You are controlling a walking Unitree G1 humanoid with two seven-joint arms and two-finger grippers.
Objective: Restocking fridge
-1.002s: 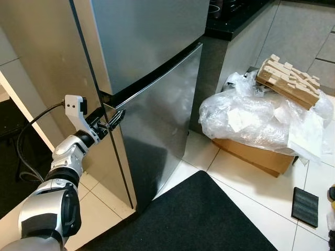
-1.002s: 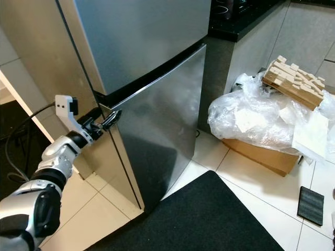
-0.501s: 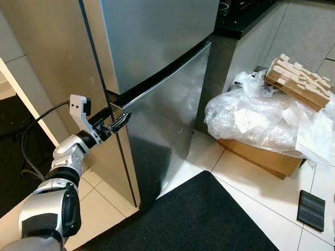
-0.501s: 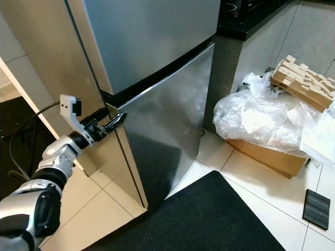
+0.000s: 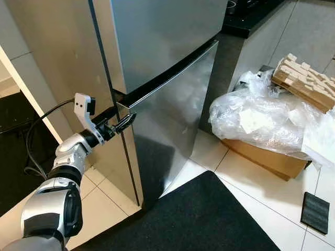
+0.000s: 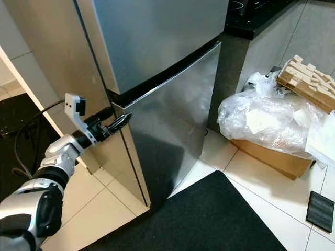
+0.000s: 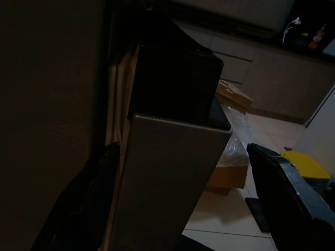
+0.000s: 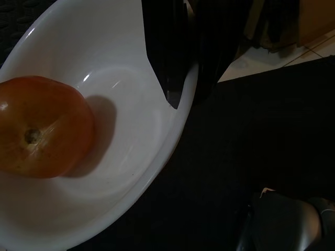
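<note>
**Tiled kitchen corner, cluttered at right**

Pale square floor tiles (image 5: 246,178) with dark grout across the lower frame. Black mat (image 5: 209,219) at bottom centre. Beige fridge side (image 5: 52,57) at upper left, dark opening (image 5: 10,157) at far left. Grey cabinet fronts (image 5: 303,31) under a black counter (image 5: 251,15) at upper right. Cardboard box (image 5: 261,157) under crumpled clear plastic (image 5: 256,117) at right, wooden slats (image 5: 303,81) on top. Small dark pad (image 5: 315,212) at lower right.
</note>
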